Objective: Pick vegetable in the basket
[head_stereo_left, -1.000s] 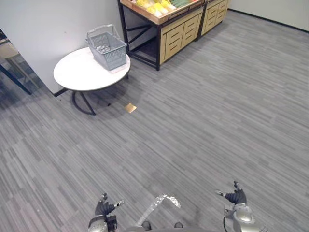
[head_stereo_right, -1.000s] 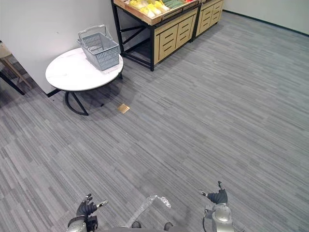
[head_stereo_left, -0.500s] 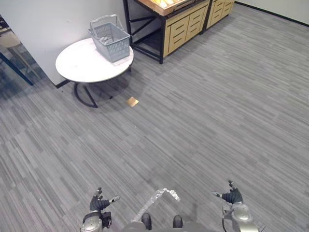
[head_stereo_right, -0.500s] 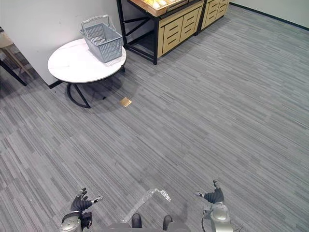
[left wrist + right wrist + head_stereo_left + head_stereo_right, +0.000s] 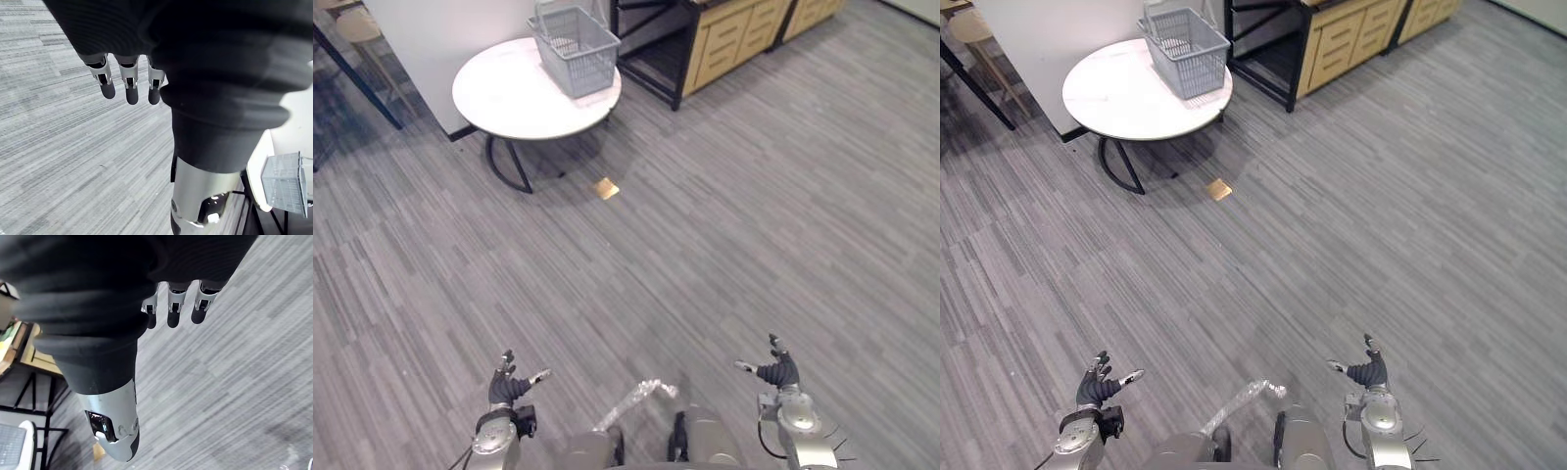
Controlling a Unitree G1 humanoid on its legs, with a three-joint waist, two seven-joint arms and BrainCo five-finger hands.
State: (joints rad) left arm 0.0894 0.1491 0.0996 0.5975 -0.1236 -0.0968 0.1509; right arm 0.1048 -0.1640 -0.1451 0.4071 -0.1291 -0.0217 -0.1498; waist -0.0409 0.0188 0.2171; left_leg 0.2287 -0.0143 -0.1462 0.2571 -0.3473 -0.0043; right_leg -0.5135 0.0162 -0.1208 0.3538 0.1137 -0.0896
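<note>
Left eye view: grey striped floor [image 5: 754, 215] across the room. Round white tabletop [image 5: 509, 93] far left, on black legs, against a white wall [image 5: 440, 39]. Grey basket [image 5: 575, 37] sits on the tabletop's far right edge, upright. Wood cabinet [image 5: 734, 44] with drawers in a black frame, far, just right of the tabletop. Small tan scrap [image 5: 606, 188] on the floor near the table legs. Stool [image 5: 357, 24] far left corner. Left robot hand [image 5: 506, 384] near left, right robot hand [image 5: 775, 370] near right, both well above the floor, fingers spread wide, holding nothing, well apart from the basket.

Right eye view: same layout.

Left wrist view: fingers [image 5: 127, 83] straight over bare floor; basket [image 5: 286, 183] far off on the tabletop edge.

Right wrist view: fingers [image 5: 173, 308] straight, nothing in them. Wood rack [image 5: 19, 350] by the black frame, something yellow-green on it, too small to tell.
</note>
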